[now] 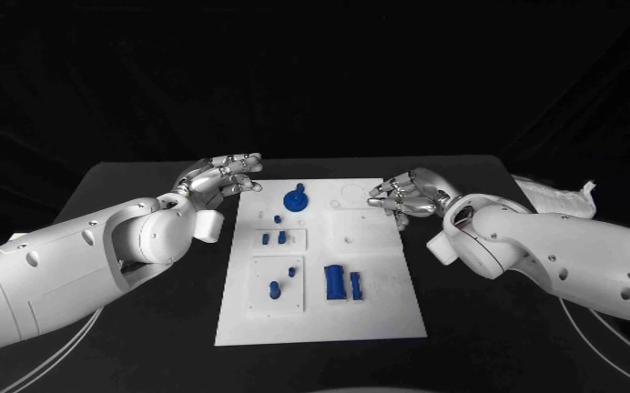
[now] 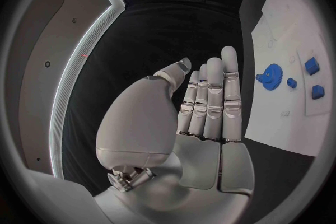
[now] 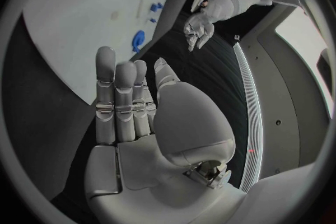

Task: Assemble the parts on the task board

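On the black table [image 1: 131, 184] the white task board [image 1: 321, 266] lies lengthwise between the two hands, its far end level with them. The left hand [image 1: 220, 176] hovers just off the board's far left corner; the wrist view shows its fingers [image 2: 213, 92] stretched out straight and close together, the thumb a little apart, with nothing in them. The right hand [image 1: 407, 193] hangs over the board's far right edge. From the head view its fingers look bent downward, but their tips do not touch the board; the right wrist view shows the fingers [image 3: 119, 95] straight, side by side, and holding nothing.

A blue gear-like part [image 1: 298, 199] sits near the board's far end, between the hands. Nearer the robot, small blue pegs [image 1: 272, 239] stand in one outlined field, two more small pieces [image 1: 279, 286] in the field below, and two longer blue bars [image 1: 344, 284] lie side by side right of these. The pegs are too small to make out their shapes, or to tell whether they stand in holes or lie loose. Faint pale marks on the board by the right hand are hard to read. Both forearms are cut off by the picture's edges in the head view.
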Controlling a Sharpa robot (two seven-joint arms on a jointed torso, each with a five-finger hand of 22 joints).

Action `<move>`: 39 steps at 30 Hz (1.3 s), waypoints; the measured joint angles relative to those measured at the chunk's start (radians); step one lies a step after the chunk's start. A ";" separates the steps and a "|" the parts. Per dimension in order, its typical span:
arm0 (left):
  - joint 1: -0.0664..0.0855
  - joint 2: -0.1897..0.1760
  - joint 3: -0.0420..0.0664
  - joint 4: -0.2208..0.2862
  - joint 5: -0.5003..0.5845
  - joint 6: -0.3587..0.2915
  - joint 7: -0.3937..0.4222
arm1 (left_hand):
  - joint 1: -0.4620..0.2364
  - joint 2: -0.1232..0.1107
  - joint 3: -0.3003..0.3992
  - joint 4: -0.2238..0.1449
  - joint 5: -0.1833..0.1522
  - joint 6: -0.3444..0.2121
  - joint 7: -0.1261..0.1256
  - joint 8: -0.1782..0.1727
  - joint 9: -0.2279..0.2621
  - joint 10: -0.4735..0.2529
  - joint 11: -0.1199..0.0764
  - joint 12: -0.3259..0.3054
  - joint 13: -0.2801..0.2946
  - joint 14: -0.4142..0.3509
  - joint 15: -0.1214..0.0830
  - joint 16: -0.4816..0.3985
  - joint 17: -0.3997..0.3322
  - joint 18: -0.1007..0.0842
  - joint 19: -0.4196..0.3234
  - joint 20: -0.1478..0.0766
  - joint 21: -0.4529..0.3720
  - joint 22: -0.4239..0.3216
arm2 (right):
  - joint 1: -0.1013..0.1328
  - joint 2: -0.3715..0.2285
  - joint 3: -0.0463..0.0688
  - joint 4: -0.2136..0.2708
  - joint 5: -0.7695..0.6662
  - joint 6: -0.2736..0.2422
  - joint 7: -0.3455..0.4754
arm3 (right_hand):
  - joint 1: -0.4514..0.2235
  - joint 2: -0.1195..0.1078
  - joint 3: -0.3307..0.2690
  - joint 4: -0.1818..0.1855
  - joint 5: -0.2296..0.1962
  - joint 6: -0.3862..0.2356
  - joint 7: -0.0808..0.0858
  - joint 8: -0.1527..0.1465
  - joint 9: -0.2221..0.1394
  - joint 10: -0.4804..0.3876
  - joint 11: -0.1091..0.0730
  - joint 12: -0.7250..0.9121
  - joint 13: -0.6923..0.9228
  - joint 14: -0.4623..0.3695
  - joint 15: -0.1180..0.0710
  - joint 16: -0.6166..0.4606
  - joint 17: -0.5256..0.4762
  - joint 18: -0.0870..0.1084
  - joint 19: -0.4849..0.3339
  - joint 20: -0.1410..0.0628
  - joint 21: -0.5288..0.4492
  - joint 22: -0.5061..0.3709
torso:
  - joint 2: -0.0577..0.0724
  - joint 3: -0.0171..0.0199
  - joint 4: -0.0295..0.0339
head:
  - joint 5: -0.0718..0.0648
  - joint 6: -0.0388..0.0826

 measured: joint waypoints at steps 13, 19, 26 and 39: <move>-0.002 0.104 0.001 -0.154 0.042 -0.040 0.043 | -0.007 -0.007 0.048 0.017 -0.004 0.015 0.007 -0.057 -0.002 0.029 0.044 -0.227 -0.047 -0.069 0.103 -0.591 -0.264 0.000 -0.304 0.128 -0.319 -0.257 | 0.012 0.216 0.031 -0.338 0.431 0.080 0.308 | 0.069 0.014 0.084 -0.064 -0.044 -0.030 0.043 -0.004 -0.120 -0.077 0.087 -0.298 -0.653 -0.211 0.128 -0.630 -0.444 0.000 -0.151 0.137 -0.494 -0.357 | -0.055 -0.0092 -0.0096 | 0.005 0.105; -0.002 0.119 0.002 -0.170 0.049 -0.058 0.052 | -0.120 0.001 -0.002 0.010 -0.013 -0.065 0.001 -0.092 -0.020 -0.061 0.040 -0.261 -0.064 -0.142 0.099 -0.650 -0.302 0.000 -0.372 0.113 -0.354 -0.305 | 0.013 0.237 0.033 -0.369 0.463 0.100 0.341 | -0.073 0.004 0.082 -0.102 -0.056 -0.107 0.033 -0.022 -0.162 -0.157 0.078 -0.318 -0.763 -0.254 0.120 -0.699 -0.532 0.000 -0.189 0.118 -0.552 -0.418 | -0.061 -0.0061 -0.0085 | 0.013 0.117; -0.015 0.104 0.005 -0.123 0.042 -0.087 0.052 | -0.435 0.058 -0.103 0.001 -0.074 -0.306 -0.046 -0.134 -0.053 -0.312 0.001 -0.324 -0.095 -0.372 0.064 -0.705 -0.345 -0.032 -0.561 0.050 -0.398 -0.379 | 0.013 0.223 0.020 -0.306 0.476 0.065 0.342 | -0.411 -0.014 0.053 -0.103 -0.101 -0.339 -0.010 -0.051 -0.226 -0.419 0.043 -0.346 -0.797 -0.523 0.056 -0.750 -0.575 -0.039 -0.447 0.067 -0.587 -0.460 | -0.065 0.0053 -0.0151 | 0.040 0.127; -0.068 0.046 0.023 0.100 -0.041 -0.351 0.107 | -0.805 0.104 -0.221 -0.003 -0.105 -0.589 -0.131 -0.146 -0.065 -0.607 -0.087 -0.351 -0.106 -0.642 -0.020 -0.774 -0.360 -0.077 -0.781 -0.024 -0.411 -0.465 | 0.013 0.186 -0.026 -0.047 0.604 -0.177 0.417 | -0.802 -0.022 0.048 -0.103 -0.164 -0.606 -0.099 -0.062 -0.255 -0.723 -0.040 -0.358 -0.880 -0.834 0.027 -0.764 -0.663 -0.077 -0.744 -0.014 -0.668 -0.549 | -0.074 0.0258 -0.0264 | 0.071 0.140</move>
